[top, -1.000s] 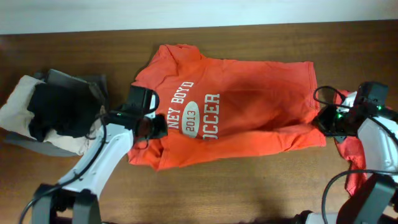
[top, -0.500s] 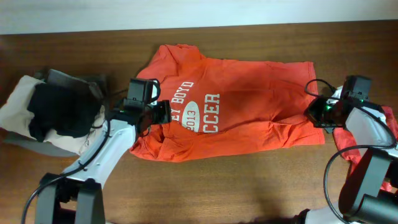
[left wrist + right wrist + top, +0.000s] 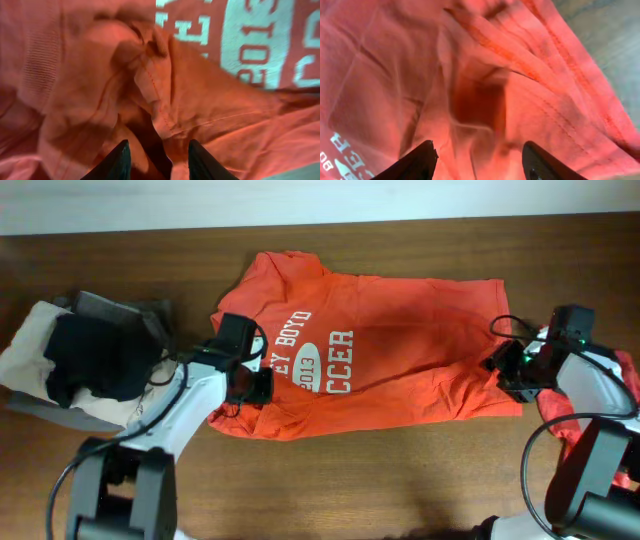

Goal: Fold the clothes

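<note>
T-shirt (image 3: 400,350) lies between grippers: left gripper (image 3: 159,146) part-open over crumpled end, right gripper (image 3: 480,147) wide over opposite edge.

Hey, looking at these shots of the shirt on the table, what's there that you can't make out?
- Overhead: the start of the T-shirt print, covered by the left gripper and a fold.
- Overhead: the red cloth at right, mostly under the right arm and cut by the frame edge.
- Left wrist: whether the left gripper pinches the shirt's seam; the bottom edge cuts its fingers off.
- Overhead: the dark-and-beige pile at left, too bunched to identify.
</note>
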`<state>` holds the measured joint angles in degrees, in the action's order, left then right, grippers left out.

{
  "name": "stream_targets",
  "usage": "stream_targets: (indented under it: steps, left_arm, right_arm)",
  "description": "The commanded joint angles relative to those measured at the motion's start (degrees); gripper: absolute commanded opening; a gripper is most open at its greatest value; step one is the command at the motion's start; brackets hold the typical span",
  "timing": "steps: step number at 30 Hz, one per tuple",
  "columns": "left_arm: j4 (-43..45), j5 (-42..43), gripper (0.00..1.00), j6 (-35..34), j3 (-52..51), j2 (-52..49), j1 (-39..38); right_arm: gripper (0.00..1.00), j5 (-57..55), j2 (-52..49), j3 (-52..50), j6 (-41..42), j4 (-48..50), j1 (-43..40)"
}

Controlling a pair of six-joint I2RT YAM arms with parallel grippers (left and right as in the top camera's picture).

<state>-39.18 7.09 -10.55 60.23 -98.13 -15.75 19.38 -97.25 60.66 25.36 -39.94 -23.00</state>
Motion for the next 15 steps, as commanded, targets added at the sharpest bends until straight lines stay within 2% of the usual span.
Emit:
stream_targets:
  steps: [1,6,8,11,15]
  left_arm:
    - [0.57,1.7,0.36,3.26,0.98,-2.54,-1.53]
    - [3.72,2.1,0.31,4.7,1.01,-3.78,-3.98]
    - [5.25,2.1,0.25,4.72,1.11,-3.78,-4.37]
    - [5.25,2.01,0.09,4.7,2.36,-3.76,-4.33]
    - [5.22,-0.94,0.02,4.68,5.73,-3.76,-4.22]
  right_arm:
    - [0.6,-0.35,1.53,1.77,-1.68,-1.99,-1.62]
    - [0.61,-0.55,6.27,2.47,-4.13,-5.4,-1.77]
    - [0.61,-0.52,8.44,2.47,-4.13,-6.36,-1.77]
    - [0.62,-0.52,10.95,2.47,-4.13,-7.28,-1.77]
    - [0.62,-0.52,12.13,2.47,-4.13,-7.61,-1.77]
